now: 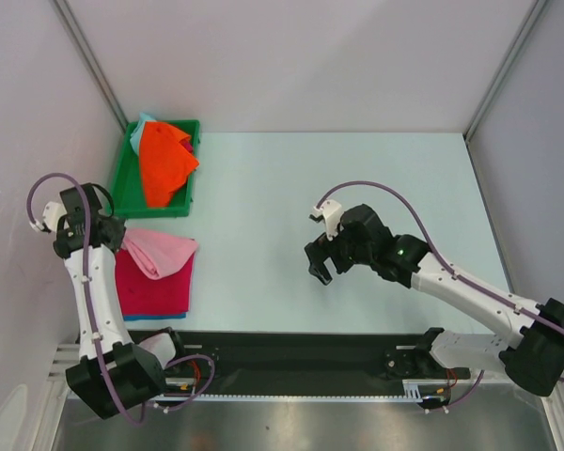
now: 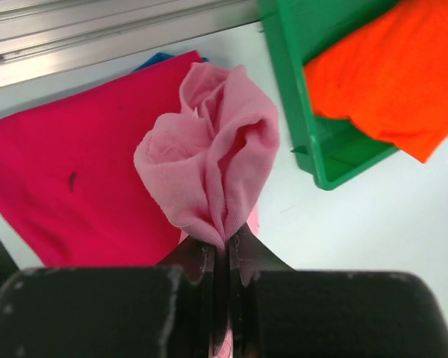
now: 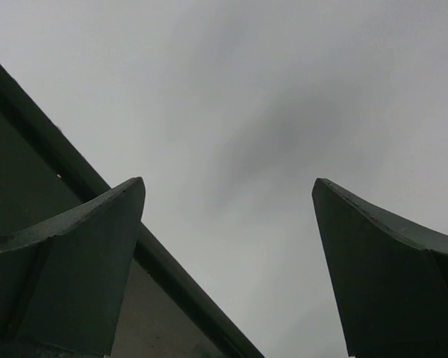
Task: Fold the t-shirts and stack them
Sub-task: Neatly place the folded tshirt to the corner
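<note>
Light pink soft cloth t-shirt (image 2: 209,164): bunched, pinched at fold by left gripper (image 2: 222,250), jaws clamped, just beside green plastic tray (image 2: 299,112), over flat magenta-red cloth t-shirt (image 2: 75,179). Limp, light; likely best taken at corners. Right gripper (image 3: 228,186) well right of tray, jaws apart, empty.

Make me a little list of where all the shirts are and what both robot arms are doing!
pink shirt: bunched up, pinched at one end, partly over the red shirt
red shirt: spread flat on the table, with a blue edge peeking out beneath it
orange shirt: crumpled in the green tray
left tool: shut on the pink shirt
right tool: open, holding nothing, over the middle of the table
</note>
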You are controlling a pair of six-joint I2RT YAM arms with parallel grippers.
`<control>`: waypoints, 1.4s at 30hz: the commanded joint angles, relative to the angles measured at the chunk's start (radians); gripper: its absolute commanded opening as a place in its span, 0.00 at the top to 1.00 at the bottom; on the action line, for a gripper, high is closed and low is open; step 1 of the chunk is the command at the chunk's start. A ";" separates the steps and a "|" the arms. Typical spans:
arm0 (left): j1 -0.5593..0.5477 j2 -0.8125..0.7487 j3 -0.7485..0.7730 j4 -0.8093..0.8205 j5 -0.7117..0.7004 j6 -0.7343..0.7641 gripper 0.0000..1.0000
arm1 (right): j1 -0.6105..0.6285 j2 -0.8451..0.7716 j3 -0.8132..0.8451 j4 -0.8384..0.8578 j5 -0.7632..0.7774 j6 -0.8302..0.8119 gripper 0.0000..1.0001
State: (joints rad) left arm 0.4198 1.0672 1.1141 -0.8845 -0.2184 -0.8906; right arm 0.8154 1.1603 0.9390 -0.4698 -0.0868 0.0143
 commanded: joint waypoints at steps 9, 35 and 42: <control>0.042 -0.122 -0.135 -0.094 -0.078 -0.060 0.95 | 0.024 0.032 0.055 -0.012 -0.051 -0.040 0.00; 0.111 -0.199 -0.177 -0.357 -0.435 -0.198 0.04 | 0.130 0.049 0.014 -0.006 -0.022 -0.071 0.00; -0.091 -0.153 -0.131 -0.116 -0.120 -0.137 0.00 | 0.123 0.049 0.018 0.023 -0.016 -0.019 0.00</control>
State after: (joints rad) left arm 0.4450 0.9001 0.9890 -1.1324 -0.4808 -1.0618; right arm 0.9405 1.2148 0.9443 -0.4873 -0.1169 -0.0284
